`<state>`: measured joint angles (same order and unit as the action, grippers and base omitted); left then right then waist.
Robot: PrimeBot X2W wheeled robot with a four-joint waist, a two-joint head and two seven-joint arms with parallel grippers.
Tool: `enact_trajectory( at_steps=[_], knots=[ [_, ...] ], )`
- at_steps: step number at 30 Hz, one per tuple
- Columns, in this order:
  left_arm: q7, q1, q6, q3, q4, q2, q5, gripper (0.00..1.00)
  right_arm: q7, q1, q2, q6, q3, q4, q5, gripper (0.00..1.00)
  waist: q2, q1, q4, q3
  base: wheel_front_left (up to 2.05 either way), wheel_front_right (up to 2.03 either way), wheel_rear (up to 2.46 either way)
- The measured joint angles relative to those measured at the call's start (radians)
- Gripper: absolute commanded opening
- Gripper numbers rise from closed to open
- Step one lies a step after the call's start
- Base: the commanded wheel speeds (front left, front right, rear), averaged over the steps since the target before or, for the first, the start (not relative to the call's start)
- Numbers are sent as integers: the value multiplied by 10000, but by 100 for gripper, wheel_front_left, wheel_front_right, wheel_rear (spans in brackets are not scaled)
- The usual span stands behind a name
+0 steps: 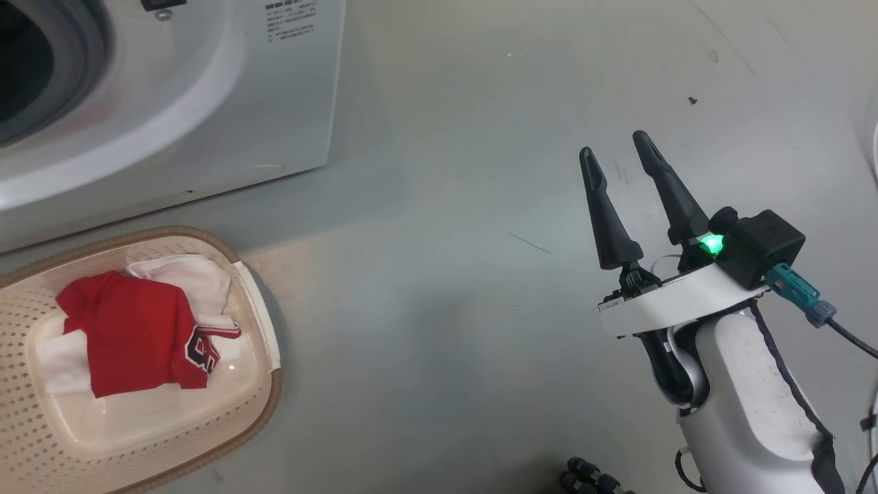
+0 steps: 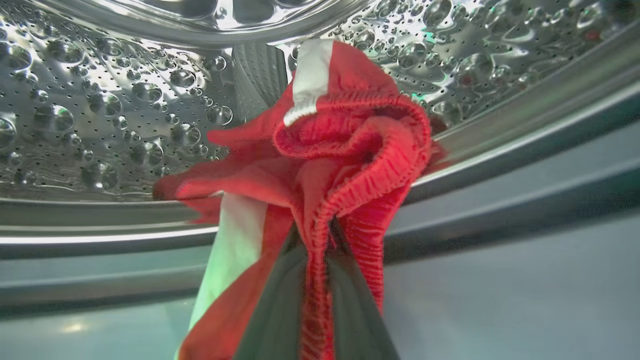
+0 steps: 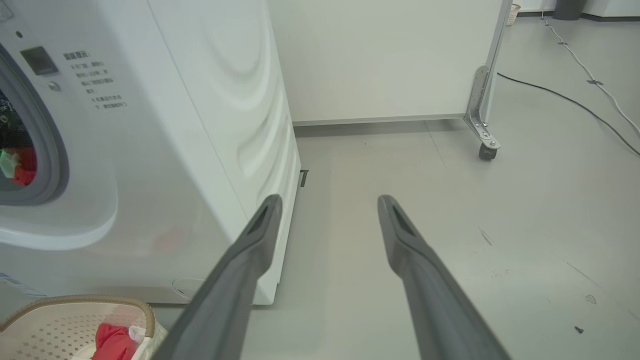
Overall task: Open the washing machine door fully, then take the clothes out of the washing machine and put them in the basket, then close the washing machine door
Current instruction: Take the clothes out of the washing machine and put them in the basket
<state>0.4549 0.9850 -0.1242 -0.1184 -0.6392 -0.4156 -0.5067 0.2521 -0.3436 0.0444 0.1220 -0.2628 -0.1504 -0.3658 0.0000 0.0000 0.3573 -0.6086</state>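
Note:
In the left wrist view my left gripper (image 2: 320,235) is shut on a red garment (image 2: 345,145) with a white stripe and an elastic waistband, held at the mouth of the steel perforated drum (image 2: 100,115) over the grey gasket (image 2: 500,200). The white washing machine (image 1: 206,89) stands at the head view's upper left with its opening (image 3: 20,150) uncovered; the door is out of view. The cream basket (image 1: 254,412) on the floor at lower left holds a red and white garment (image 1: 137,333) with dark print. My right gripper (image 1: 621,151) hangs open over bare floor, empty.
A white panel on a castor (image 3: 487,150) stands behind the machine's right side. Cables (image 3: 575,100) run across the grey floor at the far right. A small dark speck (image 1: 692,101) lies on the floor beyond my right gripper.

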Motion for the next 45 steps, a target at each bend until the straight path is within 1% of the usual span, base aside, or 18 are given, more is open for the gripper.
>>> enact_trajectory(
  at_steps=[7,12,21,26,29,32,37,45],
  knots=[
    [-633,-693,0,-435,-77,301,-326,0,0,27,8,0,23,-142,155,100,0,0,-356,498,0,0,0],
    [-1214,-1352,0,-861,-82,539,-608,0,0,91,194,0,40,-255,299,100,0,0,-733,980,0,0,0],
    [-2056,-2361,0,-1549,65,825,-830,0,0,500,337,0,121,-433,441,100,0,0,-1412,1736,0,0,0],
    [-2560,-2824,0,-1638,144,861,-938,0,0,660,345,0,186,-497,441,100,0,0,-1718,2081,0,0,0],
    [-3273,-3319,0,-1789,374,917,-928,0,0,930,349,0,236,-589,441,100,0,0,-2010,2425,0,0,0],
    [-3881,-3696,0,-2069,621,918,-777,0,0,1083,347,0,244,-658,441,100,0,0,-2210,2684,0,0,0],
    [-4828,-4429,0,-2249,721,947,-545,0,0,1266,341,0,249,-738,441,100,0,-1,-2493,3122,0,0,0],
    [-5962,-5232,-2,-2146,907,1047,-244,0,0,1581,336,0,221,-871,441,100,0,0,-2795,3748,0,0,0]
  ],
)
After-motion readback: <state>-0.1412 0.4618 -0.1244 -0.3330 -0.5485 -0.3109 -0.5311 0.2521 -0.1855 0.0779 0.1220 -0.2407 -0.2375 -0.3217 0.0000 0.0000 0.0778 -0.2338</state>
